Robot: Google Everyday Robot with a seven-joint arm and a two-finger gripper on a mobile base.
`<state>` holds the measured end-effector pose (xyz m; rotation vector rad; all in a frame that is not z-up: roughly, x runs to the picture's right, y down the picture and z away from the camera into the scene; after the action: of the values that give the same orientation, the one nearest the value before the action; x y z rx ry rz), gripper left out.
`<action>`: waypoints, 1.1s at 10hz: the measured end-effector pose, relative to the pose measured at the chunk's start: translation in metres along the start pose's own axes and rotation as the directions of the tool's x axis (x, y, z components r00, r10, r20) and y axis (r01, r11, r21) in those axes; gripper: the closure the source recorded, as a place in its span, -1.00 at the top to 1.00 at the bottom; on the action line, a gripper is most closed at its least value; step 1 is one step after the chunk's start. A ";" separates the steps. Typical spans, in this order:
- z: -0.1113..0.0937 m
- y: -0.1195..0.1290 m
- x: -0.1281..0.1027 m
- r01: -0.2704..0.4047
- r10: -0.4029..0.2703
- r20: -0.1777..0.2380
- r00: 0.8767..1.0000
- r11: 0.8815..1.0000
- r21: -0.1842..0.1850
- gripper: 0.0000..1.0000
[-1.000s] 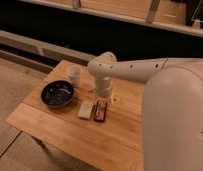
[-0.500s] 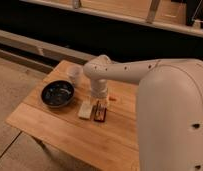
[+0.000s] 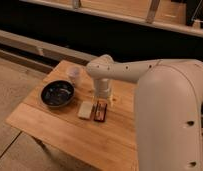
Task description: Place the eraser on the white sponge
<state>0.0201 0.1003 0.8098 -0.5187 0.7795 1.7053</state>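
**Gripper poised over the eraser, lift not yet made**

Camera view: The robot's pale arm sweeps in from the right and bends down over the wooden surface (image 3: 70, 135). Its gripper (image 3: 103, 98) points downward just behind the eraser (image 3: 99, 111). It is partly open and not grasping anything.

The eraser lies flat on the surface, a narrow dark bar with a reddish top and its long side running away from the camera. The white sponge (image 3: 85, 109) lies flat just to its left, touching it or nearly so. The two sit parallel, so the eraser is beside the sponge and not on it. The task's placement looks undone.

A dark bowl (image 3: 57, 94) stands further left, apart from the sponge. A small pale cup (image 3: 75, 73) stands behind the bowl, toward the far edge.

The steep downward wrist suggests a top-down pick, which suits so thin a bar lying flat. Since the sponge is so close, the transfer should need only a short lift and a small shift left. That closeness is also the risk: a grasp made across the eraser's width could nudge the sponge.
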 end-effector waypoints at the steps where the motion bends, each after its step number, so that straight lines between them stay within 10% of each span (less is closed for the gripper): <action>1: 0.004 0.003 0.000 0.003 -0.003 -0.010 1.000 1.000 0.004 0.30; 11: 0.030 0.019 0.000 0.007 -0.007 -0.071 0.997 1.000 0.005 0.30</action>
<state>0.0037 0.1189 0.8344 -0.5806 0.8322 1.6851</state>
